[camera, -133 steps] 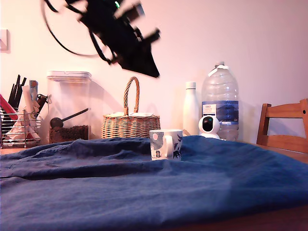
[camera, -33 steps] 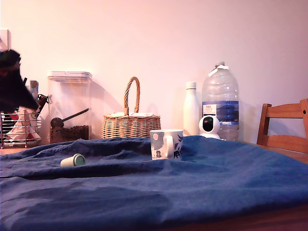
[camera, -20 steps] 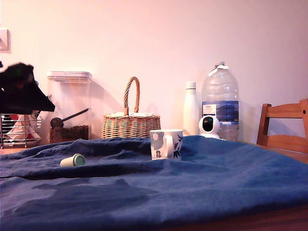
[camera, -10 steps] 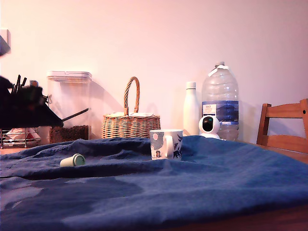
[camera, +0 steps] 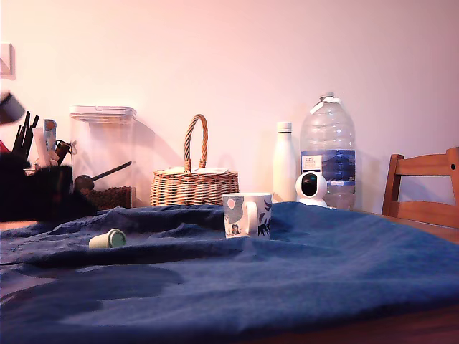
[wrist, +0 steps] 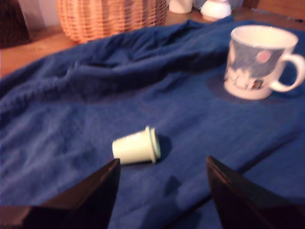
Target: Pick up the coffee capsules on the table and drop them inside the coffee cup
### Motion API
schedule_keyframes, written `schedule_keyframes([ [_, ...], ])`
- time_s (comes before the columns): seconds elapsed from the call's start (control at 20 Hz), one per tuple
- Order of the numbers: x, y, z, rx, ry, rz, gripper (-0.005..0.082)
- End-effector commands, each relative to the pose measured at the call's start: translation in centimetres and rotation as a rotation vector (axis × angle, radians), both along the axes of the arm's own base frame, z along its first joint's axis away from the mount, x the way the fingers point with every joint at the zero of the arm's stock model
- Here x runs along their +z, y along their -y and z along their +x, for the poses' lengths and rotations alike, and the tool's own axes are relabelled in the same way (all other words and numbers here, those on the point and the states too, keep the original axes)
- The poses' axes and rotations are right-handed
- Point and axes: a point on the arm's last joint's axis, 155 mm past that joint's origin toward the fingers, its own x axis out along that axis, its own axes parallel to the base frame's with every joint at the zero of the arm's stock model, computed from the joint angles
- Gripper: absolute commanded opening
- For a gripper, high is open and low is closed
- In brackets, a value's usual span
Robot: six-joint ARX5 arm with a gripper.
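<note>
Looking at the exterior view, I see 1 green capsule [camera: 108,239] lying on its side on the blue cloth [camera: 301,265], well apart from the cup [camera: 247,214], so the drop is not done. My wrist view shows the gripper [wrist: 162,179] partly open, holding nothing, near that capsule.
</note>
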Motion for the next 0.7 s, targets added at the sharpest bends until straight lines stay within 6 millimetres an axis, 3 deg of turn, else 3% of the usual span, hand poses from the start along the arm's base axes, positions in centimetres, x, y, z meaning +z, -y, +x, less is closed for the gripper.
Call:
schedule_keyframes([
  [0.0, -0.7, -0.3, -0.1, 0.01, -0.005, -0.011, 0.0521],
  [0.3, -2.1, 0.0, 1.2, 0.011, -0.025, -0.014, 0.0521],
  [0.65, -2.2, 0.3, 2.9, 0.018, -0.011, -0.039, 0.0521],
])
